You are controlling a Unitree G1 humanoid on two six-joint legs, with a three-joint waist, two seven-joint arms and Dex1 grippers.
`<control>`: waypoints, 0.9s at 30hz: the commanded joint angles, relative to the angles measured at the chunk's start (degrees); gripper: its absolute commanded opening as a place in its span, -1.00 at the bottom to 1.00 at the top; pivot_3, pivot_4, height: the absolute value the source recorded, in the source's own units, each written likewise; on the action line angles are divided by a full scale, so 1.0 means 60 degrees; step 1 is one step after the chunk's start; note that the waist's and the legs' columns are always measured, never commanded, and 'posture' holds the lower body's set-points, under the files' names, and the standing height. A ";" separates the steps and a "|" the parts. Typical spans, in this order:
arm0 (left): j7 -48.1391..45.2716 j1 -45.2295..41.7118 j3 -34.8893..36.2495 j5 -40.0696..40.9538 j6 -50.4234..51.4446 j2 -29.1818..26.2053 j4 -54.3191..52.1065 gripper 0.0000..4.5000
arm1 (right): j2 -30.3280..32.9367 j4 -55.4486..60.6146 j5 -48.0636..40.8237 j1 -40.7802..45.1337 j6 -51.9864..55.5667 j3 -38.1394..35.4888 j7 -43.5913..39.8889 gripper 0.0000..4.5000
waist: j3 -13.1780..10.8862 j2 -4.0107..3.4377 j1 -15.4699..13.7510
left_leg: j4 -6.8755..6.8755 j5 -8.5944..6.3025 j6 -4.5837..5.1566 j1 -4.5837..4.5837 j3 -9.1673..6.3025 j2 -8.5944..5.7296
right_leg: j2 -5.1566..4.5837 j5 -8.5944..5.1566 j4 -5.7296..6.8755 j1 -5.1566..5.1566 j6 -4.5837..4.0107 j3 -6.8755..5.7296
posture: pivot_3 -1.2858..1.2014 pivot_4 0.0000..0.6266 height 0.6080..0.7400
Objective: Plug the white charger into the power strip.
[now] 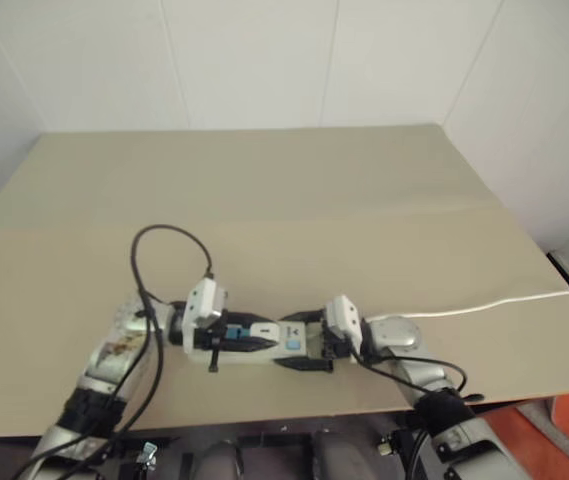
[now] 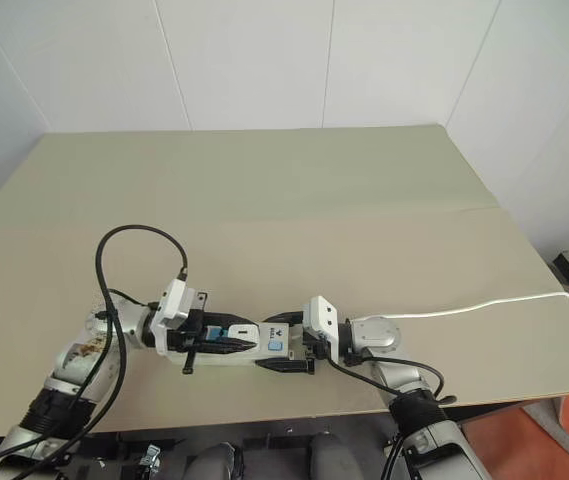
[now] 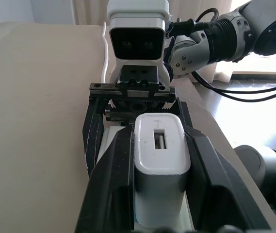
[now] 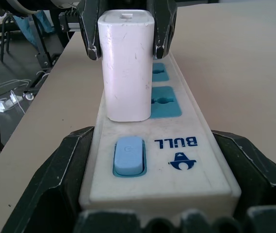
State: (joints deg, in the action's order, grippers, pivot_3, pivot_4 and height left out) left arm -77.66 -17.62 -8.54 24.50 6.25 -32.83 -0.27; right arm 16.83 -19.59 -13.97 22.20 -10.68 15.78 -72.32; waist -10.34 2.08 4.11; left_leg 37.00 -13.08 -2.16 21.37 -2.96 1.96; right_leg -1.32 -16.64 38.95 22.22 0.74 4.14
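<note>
Left gripper (image 3: 159, 160) clamps the white charger (image 4: 126, 63); right gripper (image 4: 159, 179), spread wide, grips the power strip (image 4: 176, 145).

White charger (image 4: 126, 68), scuffed; white power strip (image 4: 176, 145) with blue sockets, a pale blue switch (image 4: 127, 155), perhaps a blue logo; beige desk (image 1: 294, 200).

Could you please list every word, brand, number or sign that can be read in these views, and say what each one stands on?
"BULL", in blue letters, with a small blue logo mark under it: on the power strip, beside its blue switch.
A small marking on the switch itself: too faint to read.
The white charger: no lettering can be made out.
The left gripper and the right gripper: no readable text.
</note>
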 commanded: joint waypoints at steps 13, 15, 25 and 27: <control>-0.0434 0.0090 -0.0264 -0.0416 -0.0233 -0.0524 0.0361 -0.55 | 0.0003 0.0108 0.0117 0.0017 0.0163 0.0190 -0.0073 0.54 | 0.0000 0.0000 0.0031 | -0.0014 0.0000 0.0000 -0.0004 0.0001 0.0006 | 0.0008 -0.0003 -0.0006 0.0001 -0.0003 0.0002 | 0.03 -0.52 1.00; -0.0405 0.0077 -0.0255 -0.0365 -0.0241 -0.0496 0.0364 -0.55 | -0.0003 0.0112 0.0108 0.0017 0.0175 0.0190 -0.0065 0.54 | 0.0000 0.0000 0.0031 | -0.0019 0.0000 0.0000 -0.0004 0.0000 0.0010 | 0.0011 -0.0005 -0.0007 0.0002 -0.0006 0.0001 | 0.03 -0.52 1.00; -0.0256 0.0090 -0.0230 -0.0305 -0.0171 -0.0439 0.0282 -0.55 | -0.0017 0.0052 0.0098 0.0077 0.0170 0.0189 -0.0097 0.54 | 0.0000 0.0000 0.0030 | -0.0022 0.0000 0.0000 -0.0005 0.0000 0.0012 | 0.0013 -0.0005 -0.0008 0.0002 -0.0008 0.0000 | 0.03 -0.52 1.00; -0.0247 0.0108 -0.0237 -0.0318 -0.0155 -0.0461 0.0259 -0.55 | -0.0017 0.0047 0.0100 0.0081 0.0162 0.0190 -0.0100 0.54 | 0.0000 0.0000 0.0030 | -0.0022 0.0000 0.0000 -0.0005 0.0000 0.0012 | 0.0013 -0.0006 -0.0008 0.0002 -0.0008 0.0000 | 0.03 -0.52 1.00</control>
State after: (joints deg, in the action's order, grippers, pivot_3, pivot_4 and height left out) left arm -78.97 -18.11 -9.34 24.59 4.47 -34.07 0.09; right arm 16.73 -19.43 -13.93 22.35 -10.54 16.07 -72.32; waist -10.34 2.08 4.29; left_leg 36.87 -13.08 -2.16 21.35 -2.96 2.03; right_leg -1.24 -16.67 38.90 22.23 0.70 4.14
